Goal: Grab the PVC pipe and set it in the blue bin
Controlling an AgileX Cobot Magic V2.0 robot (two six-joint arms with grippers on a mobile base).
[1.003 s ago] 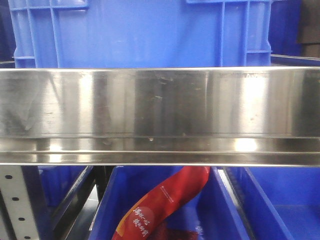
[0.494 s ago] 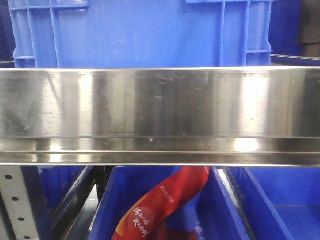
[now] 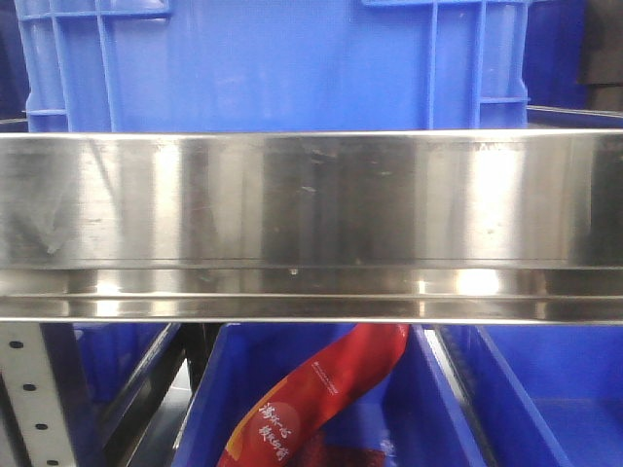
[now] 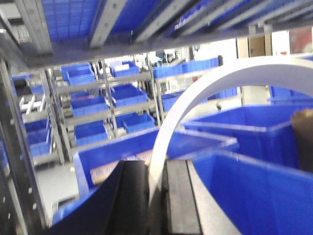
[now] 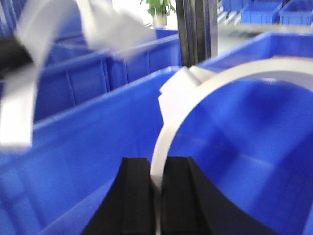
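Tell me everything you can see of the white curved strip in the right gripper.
The white curved strip is a thin, flat, plastic-looking band. Its lower end is pinched between the black fingers of the right gripper. From there it arcs up and to the right, with a lumpy folded patch at the bend. It hangs over the inside of a blue bin, and its far end runs out of frame.

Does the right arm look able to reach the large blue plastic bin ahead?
Probably yes: the right gripper, shut on a white curved strip, points into the blue bin's open interior, unobstructed.
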